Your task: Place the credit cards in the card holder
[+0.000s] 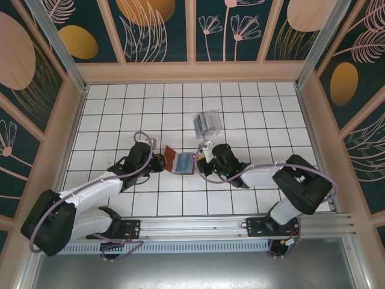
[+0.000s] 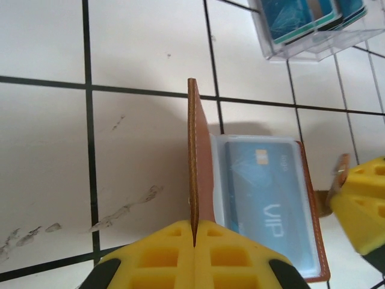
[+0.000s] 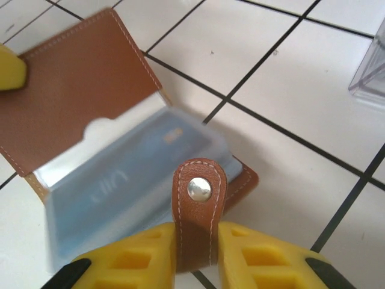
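Holder (image 1: 180, 161) lies open abt mid table (image 1: 120, 102). L gripper (image 2: 194, 241) clamped on its flap (image 2: 201, 168), flap stood upright. R gripper (image 3: 197, 256) part open, fingers either side of snap strap (image 3: 199, 198) at holder's right edge. Blue card (image 2: 271, 201) sits in clear sleeve (image 2: 220, 192) inside. Clear box (image 1: 207, 123) w/ more cards (image 2: 301, 15) just beyond, toward far edge, apart from holder.
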